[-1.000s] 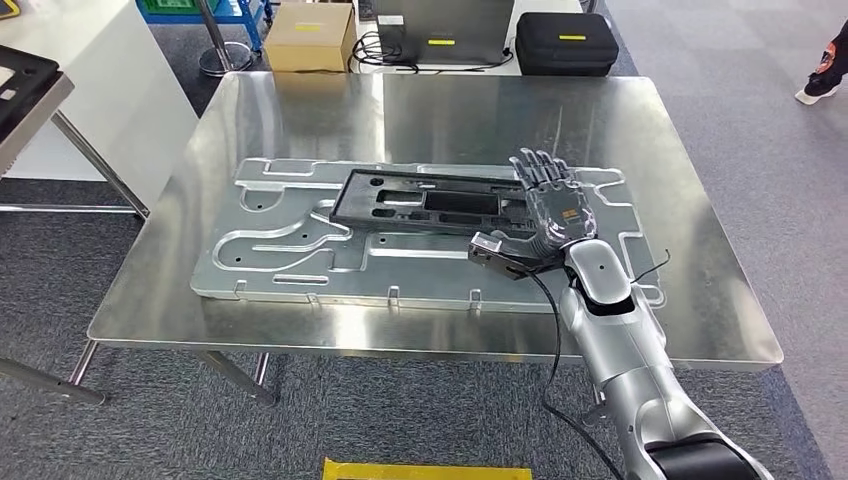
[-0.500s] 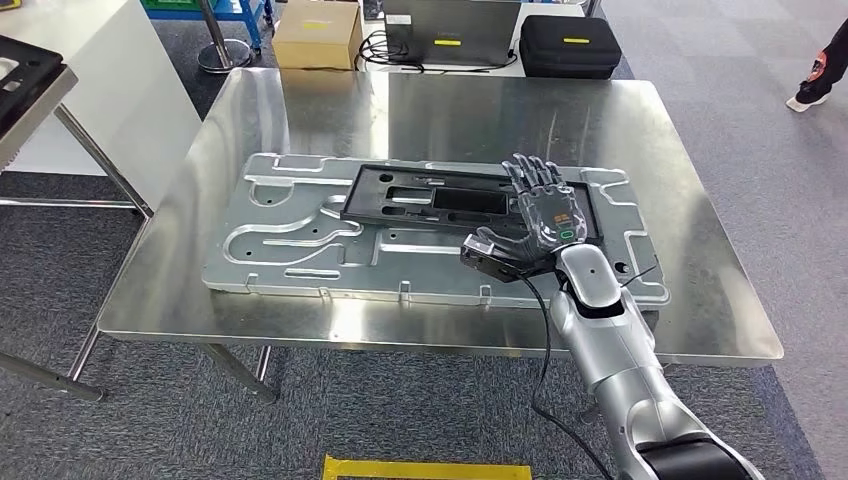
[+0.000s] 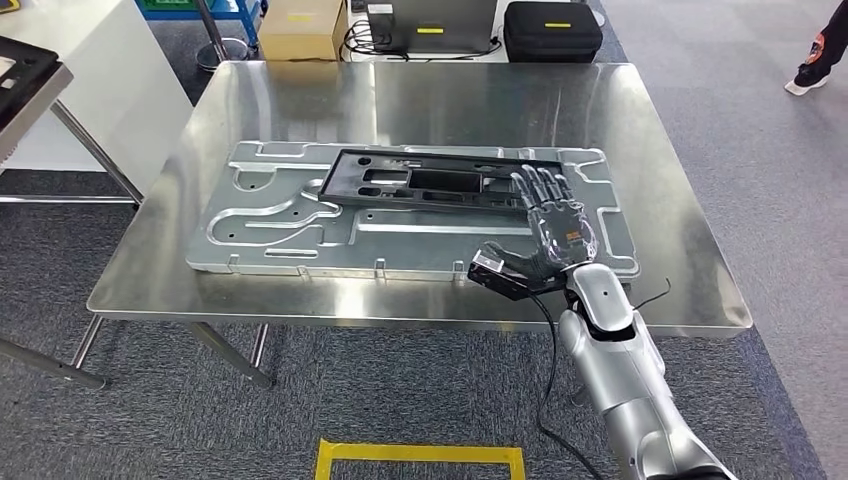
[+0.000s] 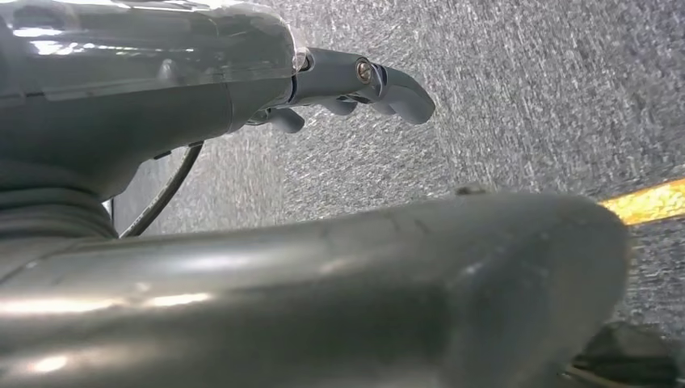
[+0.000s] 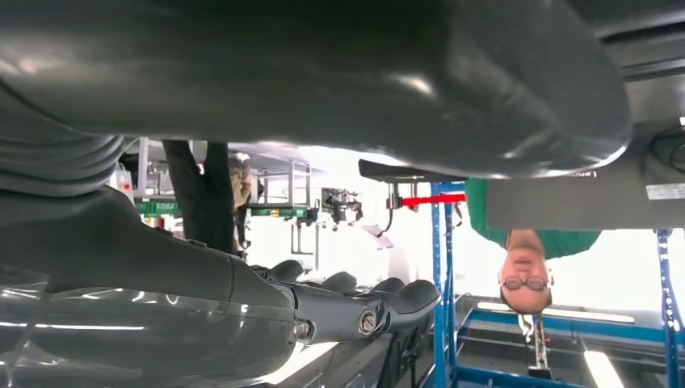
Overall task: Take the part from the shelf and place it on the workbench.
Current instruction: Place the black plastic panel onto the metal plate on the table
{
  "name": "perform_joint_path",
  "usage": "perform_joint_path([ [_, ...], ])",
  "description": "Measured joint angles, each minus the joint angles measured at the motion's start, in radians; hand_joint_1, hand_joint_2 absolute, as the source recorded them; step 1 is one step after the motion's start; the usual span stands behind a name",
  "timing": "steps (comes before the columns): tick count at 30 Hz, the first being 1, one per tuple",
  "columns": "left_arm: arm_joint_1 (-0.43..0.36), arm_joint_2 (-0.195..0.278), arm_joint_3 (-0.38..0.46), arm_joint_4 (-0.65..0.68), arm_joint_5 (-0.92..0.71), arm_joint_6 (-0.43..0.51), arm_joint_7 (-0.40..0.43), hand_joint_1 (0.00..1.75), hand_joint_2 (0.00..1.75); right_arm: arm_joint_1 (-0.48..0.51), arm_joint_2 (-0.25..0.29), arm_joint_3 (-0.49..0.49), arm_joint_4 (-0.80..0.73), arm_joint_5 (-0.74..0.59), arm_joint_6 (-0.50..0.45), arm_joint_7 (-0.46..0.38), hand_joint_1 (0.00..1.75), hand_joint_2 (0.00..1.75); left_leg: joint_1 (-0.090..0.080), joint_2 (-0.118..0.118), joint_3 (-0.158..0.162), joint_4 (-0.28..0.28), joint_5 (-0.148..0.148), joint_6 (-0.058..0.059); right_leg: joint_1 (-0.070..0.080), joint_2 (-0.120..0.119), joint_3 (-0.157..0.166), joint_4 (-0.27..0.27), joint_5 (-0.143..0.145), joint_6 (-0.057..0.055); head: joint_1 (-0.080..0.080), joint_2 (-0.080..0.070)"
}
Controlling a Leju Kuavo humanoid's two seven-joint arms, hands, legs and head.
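Note:
The long black part lies flat on a silver machined plate on the steel workbench. My right hand hovers over the plate's near right corner, fingers spread and holding nothing, with its fingertips just at the part's right end. The right wrist view has the same hand with fingers stretched out and empty. My left hand hangs over grey carpet in the left wrist view, fingers loosely extended and holding nothing.
A cardboard box, a grey device and a black case stand beyond the bench's far edge. A white shelf with another black part stands left. Yellow tape marks the floor. A person stands nearby.
The camera shifted slightly. My right hand has moved only slightly, its fingertips still at the part's right end. The part stays on the plate.

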Motion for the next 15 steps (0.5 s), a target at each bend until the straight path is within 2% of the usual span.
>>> perform_joint_path([
  [1,-0.002,0.0,0.0,0.0,-0.002,0.0,0.0,0.0,0.0,0.019,0.0,-0.006,-0.025,0.003,0.0,0.006,0.0,0.0,-0.004,0.0,0.04,-0.065,0.015,0.006,0.002,-0.001,-0.005,-0.001,0.008,0.004,0.0,0.0],
  [2,-0.005,0.0,0.0,0.0,-0.004,-0.001,-0.001,0.0,0.0,0.04,-0.001,-0.015,-0.05,0.008,0.0,0.013,0.0,0.0,-0.008,0.0,0.065,-0.108,0.024,0.01,0.003,-0.003,-0.007,-0.002,0.016,0.009,0.0,0.0],
  [4,-0.006,-0.001,0.0,0.0,-0.01,-0.003,0.0,0.0,0.0,0.092,-0.001,-0.036,-0.106,0.019,-0.001,0.023,0.0,0.0,-0.015,-0.001,0.066,-0.123,0.039,0.014,0.002,-0.006,-0.007,-0.009,0.032,0.022,0.0,0.0],
  [5,-0.006,-0.002,0.0,0.0,-0.012,-0.004,0.002,0.0,0.0,0.121,0.0,-0.047,-0.135,0.025,-0.001,0.026,0.0,0.0,-0.012,-0.001,0.063,-0.126,0.049,0.019,0.0,-0.007,-0.008,-0.013,0.039,0.027,0.0,0.0],
  [6,-0.005,-0.003,0.0,0.0,-0.012,-0.005,0.003,0.0,0.0,0.148,0.003,-0.059,-0.164,0.031,-0.002,0.027,0.0,0.0,-0.01,0.001,0.058,-0.131,0.062,0.024,-0.001,-0.007,-0.011,-0.012,0.032,0.033,0.0,0.0],
  [7,-0.005,-0.004,0.0,0.0,-0.012,-0.006,0.004,0.0,0.0,0.17,0.005,-0.07,-0.188,0.036,-0.002,0.029,0.0,0.0,-0.006,0.003,0.049,-0.136,0.077,0.03,-0.002,-0.006,-0.018,0.003,0.005,0.038,0.0,0.0],
  [8,-0.005,-0.004,0.0,0.0,-0.013,-0.006,0.004,0.0,0.0,0.186,0.007,-0.081,-0.208,0.04,-0.002,0.03,0.0,0.0,-0.003,0.006,0.037,-0.14,0.092,0.035,-0.004,-0.006,-0.03,0.038,-0.042,0.043,0.0,0.0],
  [10,-0.006,-0.004,0.0,0.0,-0.013,-0.006,0.004,0.0,0.0,0.207,0.009,-0.097,-0.238,0.048,0.001,0.035,0.0,0.0,-0.003,0.01,0.005,-0.14,0.118,0.038,-0.009,-0.007,-0.058,0.161,-0.151,0.053,0.0,0.0],
  [11,-0.006,-0.005,0.0,0.0,-0.012,-0.006,0.003,0.0,0.0,0.215,0.01,-0.102,-0.25,0.053,0.003,0.037,0.0,0.0,-0.003,0.011,-0.012,-0.139,0.13,0.037,-0.012,-0.007,-0.066,0.222,-0.18,0.058,0.0,0.0],
  [12,-0.007,-0.005,0.0,0.0,-0.012,-0.006,0.002,0.0,0.0,0.223,0.01,-0.107,-0.26,0.059,0.007,0.039,0.0,0.0,-0.002,0.013,-0.029,-0.137,0.141,0.035,-0.014,-0.007,-0.062,0.263,-0.182,0.062,0.0,0.0],
  [13,-0.007,-0.006,0.0,0.0,-0.011,-0.006,0.002,0.0,0.0,0.23,0.011,-0.11,-0.269,0.064,0.009,0.041,0.0,0.0,-0.001,0.013,-0.046,-0.134,0.151,0.032,-0.017,-0.008,-0.042,0.27,-0.162,0.066,0.0,0.0],
  [14,-0.007,-0.007,0.0,0.0,-0.011,-0.006,0.001,0.0,0.0,0.236,0.011,-0.114,-0.277,0.068,0.011,0.043,0.0,0.0,0.001,0.014,-0.062,-0.13,0.161,0.028,-0.021,-0.008,-0.004,0.24,-0.135,0.07,0.0,0.0],
  [15,-0.007,-0.008,0.0,0.0,-0.01,-0.006,0.001,0.0,0.0,0.242,0.011,-0.117,-0.286,0.072,0.012,0.043,0.0,0.0,0.003,0.014,-0.077,-0.123,0.169,0.023,-0.025,-0.007,0.05,0.18,-0.12,0.073,0.0,0.0],
])
